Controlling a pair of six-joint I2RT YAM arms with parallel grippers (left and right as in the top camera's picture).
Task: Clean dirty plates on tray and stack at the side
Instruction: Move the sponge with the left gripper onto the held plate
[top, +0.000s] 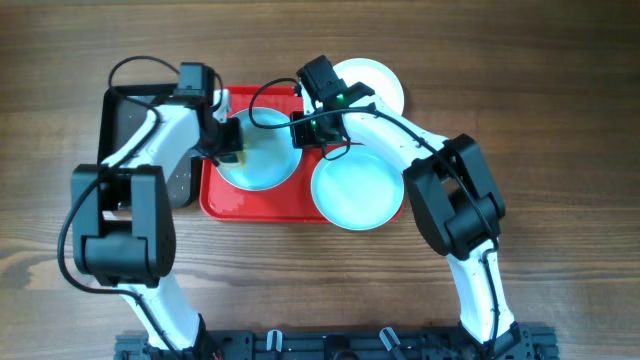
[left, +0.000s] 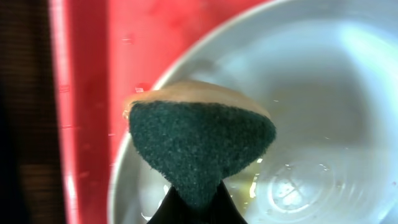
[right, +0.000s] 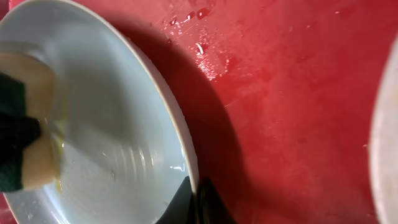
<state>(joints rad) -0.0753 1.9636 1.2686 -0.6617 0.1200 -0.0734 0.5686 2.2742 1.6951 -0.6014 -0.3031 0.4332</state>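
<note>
A pale aqua plate (top: 262, 160) lies on the red tray (top: 225, 203). My left gripper (top: 228, 150) is shut on a yellow sponge with a green scouring face (left: 199, 146), which presses onto the plate's left inner side (left: 323, 93). My right gripper (top: 300, 132) is shut on this plate's right rim (right: 194, 199), one finger inside and one outside. Wet streaks and a yellowish smear show in the plate (right: 106, 112) near the sponge (right: 22, 137). A second aqua plate (top: 357, 188) sits over the tray's right edge. A cream-white plate (top: 375, 85) lies at the back right.
A black tray (top: 125, 125) stands left of the red tray, under my left arm. Water droplets speckle the red tray floor (right: 298, 112). Bare wooden table (top: 560, 120) surrounds everything, and a black rail (top: 330, 345) runs along the front edge.
</note>
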